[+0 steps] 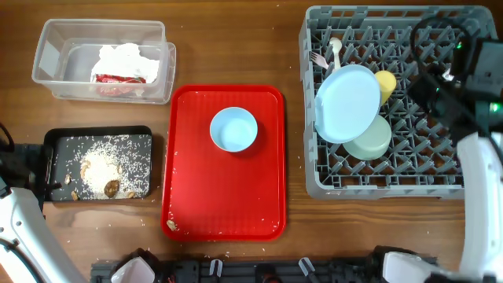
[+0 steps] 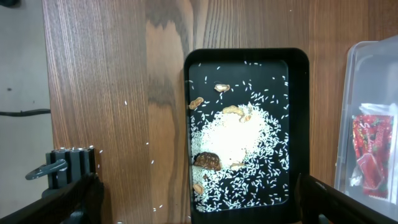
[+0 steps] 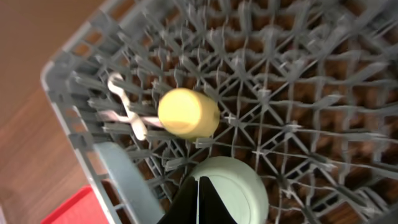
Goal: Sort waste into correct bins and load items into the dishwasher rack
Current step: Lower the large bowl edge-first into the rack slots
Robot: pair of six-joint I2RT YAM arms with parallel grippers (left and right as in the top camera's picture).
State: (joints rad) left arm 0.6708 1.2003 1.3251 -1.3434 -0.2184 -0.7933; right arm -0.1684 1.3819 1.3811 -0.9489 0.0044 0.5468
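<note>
Black right gripper: clenched tight, fingers pressed into one dark wedge, nothing between them.
Right arm: white link stands at the table's right edge, with the dark wrist bent in over the rack's right half and the claw pointing down.
Mint green bowl: smooth, round, pale plastic, right under the closed fingertips. Touching or just clear, I cannot tell.
Yellow cup: glossy little cylinder wedged among the pegs, just beyond the bowl.
White fork and spoon: thin plastic, caught in the pegs beside the cup, toward the rack's corner.
Light blue plate: big matte disc, tilted against the pegs, overlapping bowl and cup from overhead, left of the claw.
Grey rack: square plastic crate with a lattice floor and upright pegs. Bowl, cup, cutlery and plate all sit inside it.
Small blue bowl: round, upright, alone on the flat red serving tray, well left of the rack.
Left gripper: spread wide, a dark finger at each bottom corner of its wrist view, holding nothing.
Left arm: white, tucked at the table's front-left corner.
Black tray: shallow, rounded corners, ahead of the open jaws and apart from them, on the wooden table.
Rice crumbs: white grains heaped in that tray, with brown bits among them.
Clear tub: see-through plastic, farthest off, with the crumpled napkin and red wrapper inside.
</note>
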